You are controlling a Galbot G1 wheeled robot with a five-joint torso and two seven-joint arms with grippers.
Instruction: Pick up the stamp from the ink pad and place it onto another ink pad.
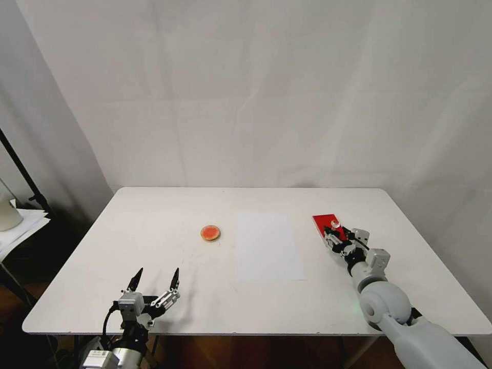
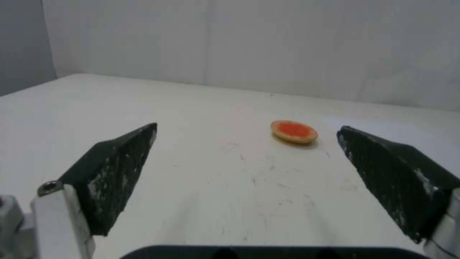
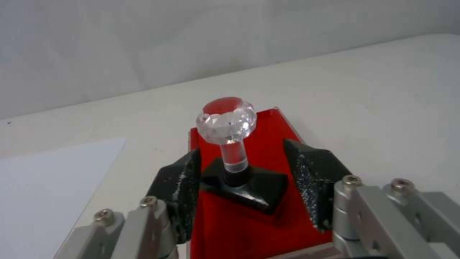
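Note:
The stamp (image 3: 226,117), a black base under a clear faceted knob, stands on the red rectangular ink pad (image 3: 268,129) at the table's right (image 1: 322,221). My right gripper (image 3: 242,149) straddles the base, and both black fingers are still closing, so it is not yet shut on the stamp (image 1: 335,224) while the base rests on the pad. The other ink pad (image 1: 210,232), a small round orange disc with a tan rim, lies left of centre. My left gripper (image 1: 158,274) hovers open near the front left edge, with the round pad (image 2: 294,131) well ahead of its tips (image 2: 247,136).
A white sheet of paper (image 1: 266,246) lies flat between the two pads. The white table (image 1: 154,215) is bounded by a white curtain behind. A black stand and a stack of papers (image 1: 20,225) sit off the table's left side.

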